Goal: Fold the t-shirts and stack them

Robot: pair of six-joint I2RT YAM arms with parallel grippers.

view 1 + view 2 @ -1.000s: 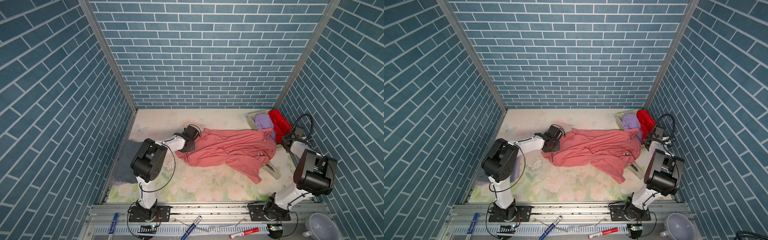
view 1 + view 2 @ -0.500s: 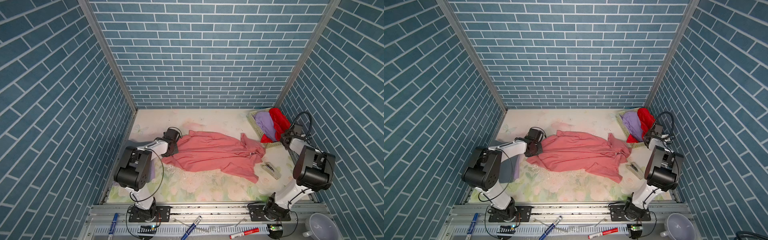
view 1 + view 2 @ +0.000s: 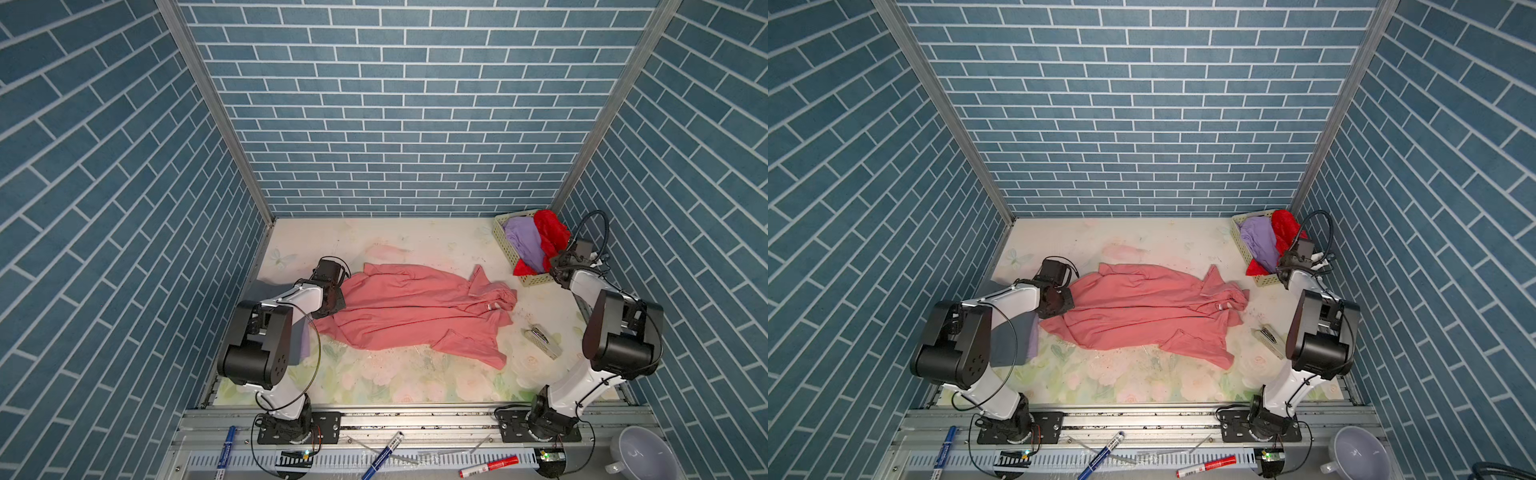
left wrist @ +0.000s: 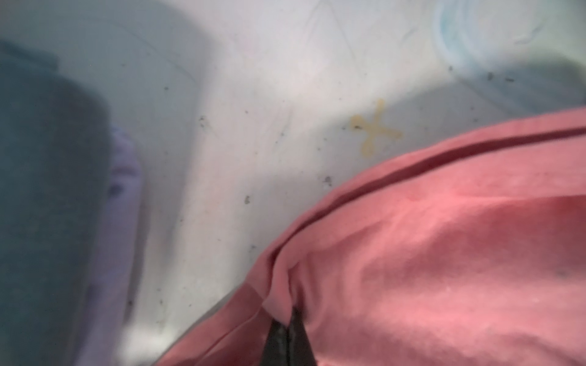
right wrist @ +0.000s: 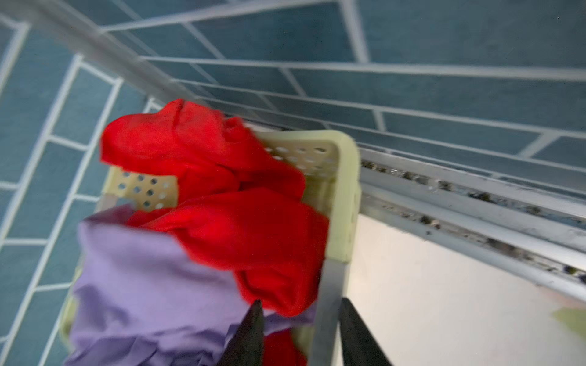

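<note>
My left gripper pinches the hem of the salmon pink t-shirt, sprawled rumpled across the worktop beyond it, while my right gripper gapes astride the wall of the basket, so closing there could seize plastic, not the red t-shirt just inside.

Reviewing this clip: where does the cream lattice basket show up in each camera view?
In a top view: basket at the table's far right corner.
In a top view: basket at the same far right corner.
Left wrist: not in it.
Right wrist: basket close up, filling much of the picture.
Shared landmark: the red t-shirt heaped in it.
</note>
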